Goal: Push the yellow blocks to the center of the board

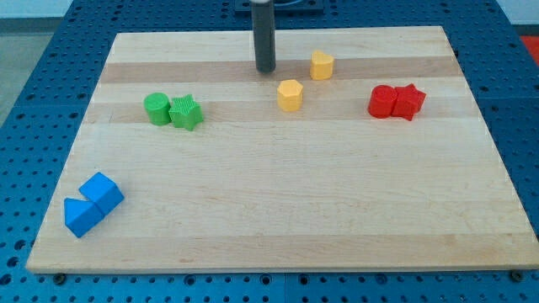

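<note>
Resting on the wooden board near the view's top, my tip touches no block; it is a bare rod end with no jaws to open or close, and it holds nothing. Just to the view's right of my tip and a little toward the view's bottom sits a yellow hexagonal block, near but clearly apart from the rod. Farther to the right of my tip, at about the tip's own level, stands the second yellow block, whose exact shape is hard to make out; the two yellow pieces are separated by a gap of bare wood, both lying toward the view's top rather than mid-board. Well to the right of my tip, and slightly lower, a red cylinder-like block and a red star-like block sit touching each other. To the left of my tip and lower, a green round block presses against a green star-shaped block. Far toward the view's bottom left from my tip, near the board's corner, a blue cube and a blue triangular block lie in contact.
</note>
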